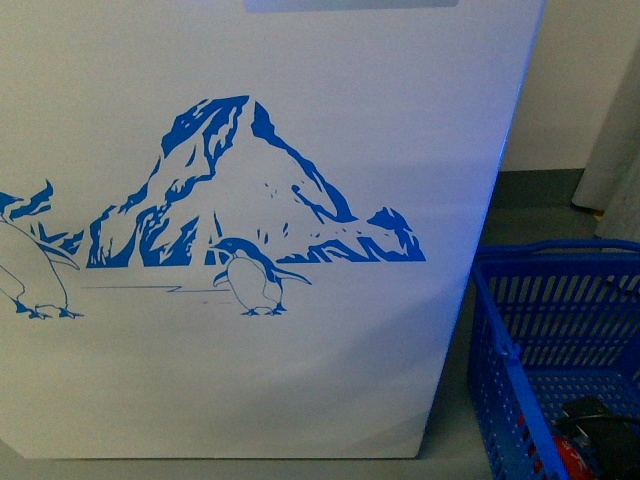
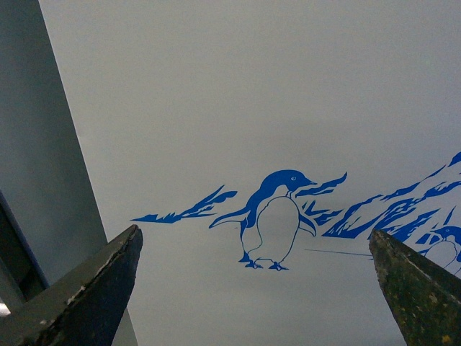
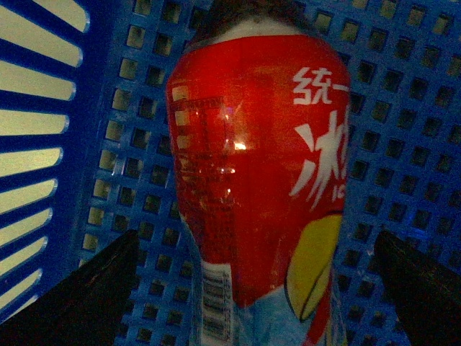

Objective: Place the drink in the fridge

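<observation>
- I am hanging my right tool (image 3: 256,241) over the drink (image 3: 245,166), jaws spread wide to either side of it and not touching it, so as to straddle its round body before closing.
- The drink is lying in the blue basket (image 3: 108,130), its glossy red wrap catching a glint. That slick, curved plastic is likely asking for a centred squeeze.
- The basket is looking like rigid plastic, a grid of small square holes on one face and long slats on another.
- I am holding my left tool (image 2: 256,232) open and empty, facing the fridge (image 2: 216,86), clear of the pick.
- The fridge wall is showing smooth and white, printed with blue penguins and a mountain. Its opening is not showing from here.
</observation>
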